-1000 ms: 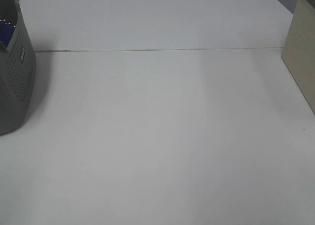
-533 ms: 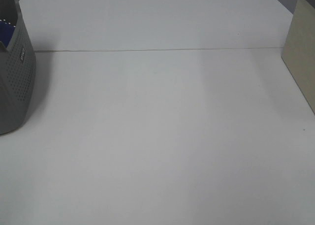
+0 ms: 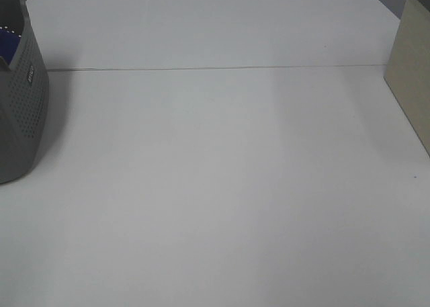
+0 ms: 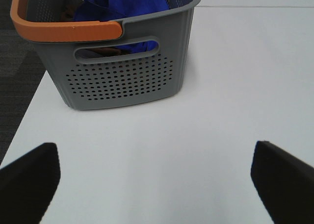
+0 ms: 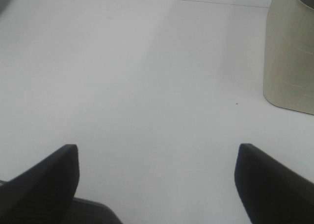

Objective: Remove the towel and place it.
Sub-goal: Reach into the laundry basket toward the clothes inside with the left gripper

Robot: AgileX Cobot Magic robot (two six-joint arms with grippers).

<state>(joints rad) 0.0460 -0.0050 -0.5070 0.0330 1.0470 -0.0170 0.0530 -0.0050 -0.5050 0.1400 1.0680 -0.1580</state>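
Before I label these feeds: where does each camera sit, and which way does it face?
Exterior high: mounted high, looking down on white table; no robot shows.
Left wrist: on left arm, faces grey basket holding blue towel; open left end effector shows.
Right wrist: on right arm, faces beige container; open right end effector shows.
Shared: exterior high also sees basket and container.

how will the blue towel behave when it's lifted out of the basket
Probably floppy: the towel lies bunched in soft folds, so it should drape and trail. It looks plush, so it is likely easy to pinch. It shows through the handle slot of the basket, so pulling might tug that along.
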